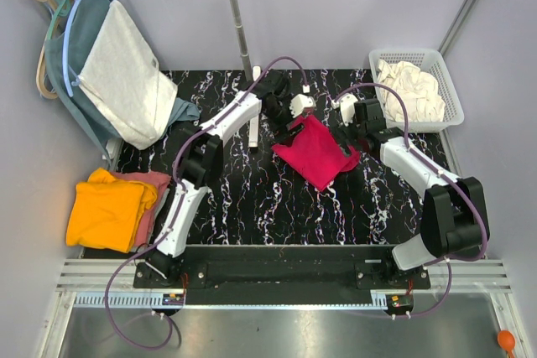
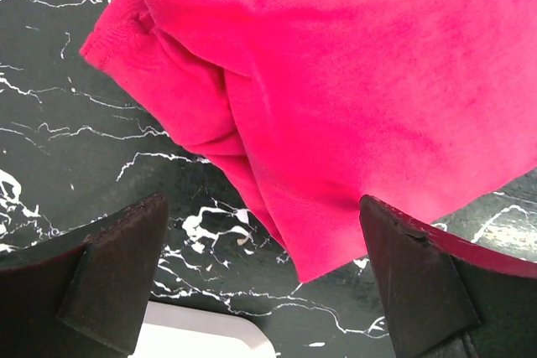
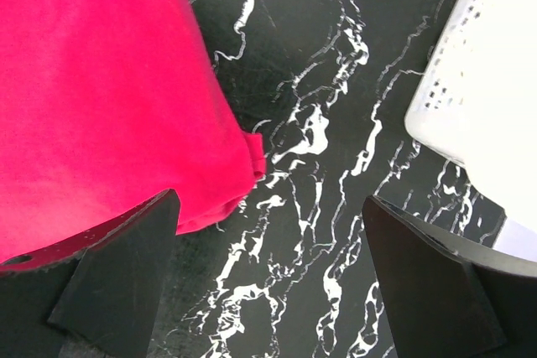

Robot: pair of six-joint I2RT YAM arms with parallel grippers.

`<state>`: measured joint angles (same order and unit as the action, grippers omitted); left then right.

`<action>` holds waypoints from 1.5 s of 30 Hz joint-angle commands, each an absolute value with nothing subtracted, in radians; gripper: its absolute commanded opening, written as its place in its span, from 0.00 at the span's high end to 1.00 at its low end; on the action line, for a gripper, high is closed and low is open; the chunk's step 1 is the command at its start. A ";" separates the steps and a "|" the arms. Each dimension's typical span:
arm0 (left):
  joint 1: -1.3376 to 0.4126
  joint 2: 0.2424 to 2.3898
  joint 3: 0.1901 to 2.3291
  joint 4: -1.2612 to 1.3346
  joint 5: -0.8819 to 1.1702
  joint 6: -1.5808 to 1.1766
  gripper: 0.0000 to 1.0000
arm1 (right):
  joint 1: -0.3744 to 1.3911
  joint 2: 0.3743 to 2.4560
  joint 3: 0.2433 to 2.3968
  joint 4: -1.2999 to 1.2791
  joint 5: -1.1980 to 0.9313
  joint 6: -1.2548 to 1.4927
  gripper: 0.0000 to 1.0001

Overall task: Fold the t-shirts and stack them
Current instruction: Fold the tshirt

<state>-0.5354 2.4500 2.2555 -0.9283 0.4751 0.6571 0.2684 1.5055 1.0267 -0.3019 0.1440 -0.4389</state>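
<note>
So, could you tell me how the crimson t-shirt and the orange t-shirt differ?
The crimson t-shirt lies centrally, alone on the black marbled table; the orange t-shirt sits at its left edge, on top of a dusty pink shirt. The crimson one looks flatter, the orange one bulkier and rumpled. Both are plain and soft.

bench [image 1: 336, 207]: black, white marble veins
middle t-shirt [image 1: 315, 153]: plain crimson-pink
left t-shirt [image 1: 105, 211]: orange-yellow
lower t-shirt [image 1: 159, 186]: dusty pink
basket [image 1: 407, 54]: white
basket t-shirt [image 1: 411, 90]: cream-white
hanging garments [image 1: 126, 81]: grey-white, teal-blue
</note>
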 commanded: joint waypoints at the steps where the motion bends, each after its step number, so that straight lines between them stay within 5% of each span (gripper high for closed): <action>1: -0.532 2.483 2.299 -0.937 0.503 0.667 0.01 | 0.273 1.451 1.023 -0.287 0.104 -0.420 0.00; 23: -0.548 2.588 2.339 -1.020 0.561 0.675 0.01 | 0.281 1.517 1.069 -0.322 0.035 -0.407 0.00; 45: -0.646 2.450 1.992 -1.131 0.592 0.701 0.01 | 0.290 1.453 1.026 -0.324 0.026 -0.411 0.00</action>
